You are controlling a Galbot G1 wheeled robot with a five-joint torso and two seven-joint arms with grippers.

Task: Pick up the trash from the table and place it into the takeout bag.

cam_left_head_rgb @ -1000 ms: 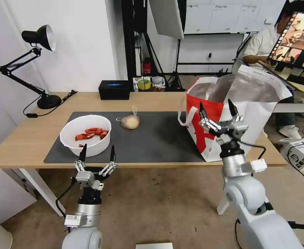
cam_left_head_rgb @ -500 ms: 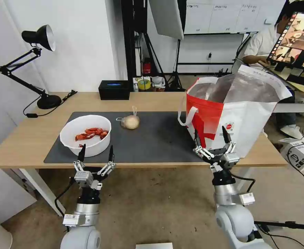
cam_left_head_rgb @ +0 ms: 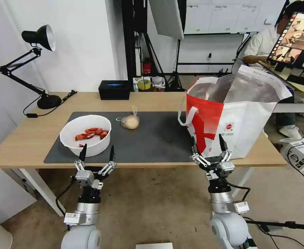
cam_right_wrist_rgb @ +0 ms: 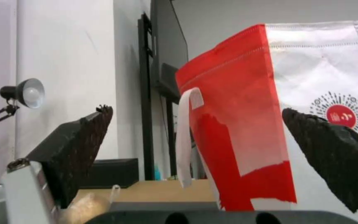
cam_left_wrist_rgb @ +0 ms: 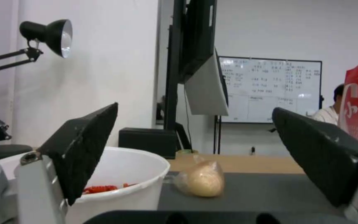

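A white round bowl (cam_left_head_rgb: 85,134) with red crayfish shells sits on the left of the dark grey mat (cam_left_head_rgb: 152,138) on the light-wood table (cam_left_head_rgb: 27,138). A beige lump in a clear bag (cam_left_head_rgb: 130,121) lies at mid-mat, also seen past the bowl (cam_left_wrist_rgb: 117,174) as the lump (cam_left_wrist_rgb: 204,182). The white-and-red takeout bag (cam_left_head_rgb: 233,116) stands open at the table's right end. My left gripper (cam_left_head_rgb: 97,150) hangs open just below the front edge, before the bowl. My right gripper (cam_left_head_rgb: 207,145) is open below the edge, in front of the bag (cam_right_wrist_rgb: 278,124).
A black desk lamp (cam_left_head_rgb: 37,62) stands at the back left corner and a small black box (cam_left_head_rgb: 114,90) at the back edge. Boxes and cables lie on the floor to the right. A person sits at a monitor behind the bag.
My right arm has dropped from in front of the bag's upper side to below the table's front edge, staying open. The left arm has barely moved.
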